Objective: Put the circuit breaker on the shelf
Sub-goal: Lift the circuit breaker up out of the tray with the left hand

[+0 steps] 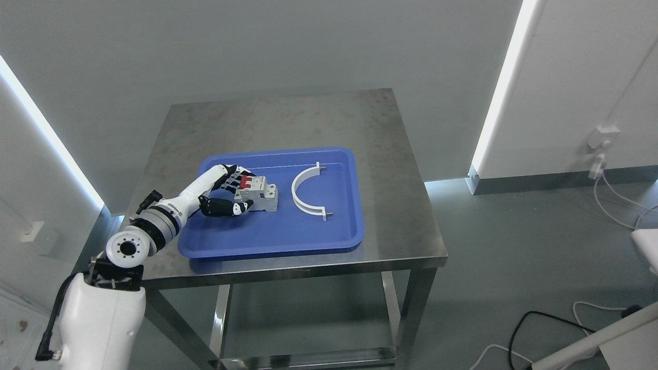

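Note:
The grey circuit breaker [263, 198] with red switches stands in the left half of a blue tray [308, 241] on the steel table. My left hand [241, 193] reaches in from the lower left and wraps the breaker's left end. Its black thumb [231, 208] presses the near side and the other fingers [234, 180] curl over the far side. The breaker still rests on the tray floor. My right hand does not show.
A white half-ring bracket [306, 192] lies in the tray just right of the breaker. The steel table [390, 169] has an open frame of bars under its top. Cables [519, 329] and a white bar [596, 336] sit on the floor at the lower right.

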Controlling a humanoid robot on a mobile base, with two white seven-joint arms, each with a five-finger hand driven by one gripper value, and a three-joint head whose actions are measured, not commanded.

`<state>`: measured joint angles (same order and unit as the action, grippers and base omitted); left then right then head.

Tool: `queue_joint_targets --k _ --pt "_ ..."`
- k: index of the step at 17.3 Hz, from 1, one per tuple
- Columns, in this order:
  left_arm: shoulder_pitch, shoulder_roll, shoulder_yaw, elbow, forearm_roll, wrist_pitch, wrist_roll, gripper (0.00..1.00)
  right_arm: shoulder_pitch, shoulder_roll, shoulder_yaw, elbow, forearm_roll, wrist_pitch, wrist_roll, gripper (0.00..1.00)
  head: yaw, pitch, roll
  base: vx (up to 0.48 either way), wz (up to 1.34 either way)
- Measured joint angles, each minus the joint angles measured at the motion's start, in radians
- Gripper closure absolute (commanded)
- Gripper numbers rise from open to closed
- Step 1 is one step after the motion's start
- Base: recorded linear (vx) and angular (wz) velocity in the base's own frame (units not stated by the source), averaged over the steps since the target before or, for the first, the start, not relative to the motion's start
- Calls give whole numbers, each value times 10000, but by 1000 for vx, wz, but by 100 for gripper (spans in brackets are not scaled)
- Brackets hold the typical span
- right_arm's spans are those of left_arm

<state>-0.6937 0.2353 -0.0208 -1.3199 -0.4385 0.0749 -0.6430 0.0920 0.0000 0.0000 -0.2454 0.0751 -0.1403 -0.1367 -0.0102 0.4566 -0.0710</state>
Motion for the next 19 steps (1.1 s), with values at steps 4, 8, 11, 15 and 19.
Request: queue_joint_targets --k 4,8,11,15,19 --pt "-2 -235 358 117 6 -875 -15 96 0 0 0 0 0 0 0 0 0 0 0 0 0" --pt "-365 -911 1271 66 180 -2317 264 93 1 0 0 0 0 0 0 0 0 0 0 0 0" --pt "-502 -1281 1915 -46 352 -3710 2123 91 0 0 0 0 0 0 0 0 0 0 0 1 -17" --pt "-110 -1662 2415 -430 758 -4841 5160 90 0 0 0 0 0 1 0 0 0 0 0 0 0" --pt "854 -1896 2645 -1216 1329 -5091 4759 90 0 0 0 0 0 4 0 0 0 0 0 0 0"
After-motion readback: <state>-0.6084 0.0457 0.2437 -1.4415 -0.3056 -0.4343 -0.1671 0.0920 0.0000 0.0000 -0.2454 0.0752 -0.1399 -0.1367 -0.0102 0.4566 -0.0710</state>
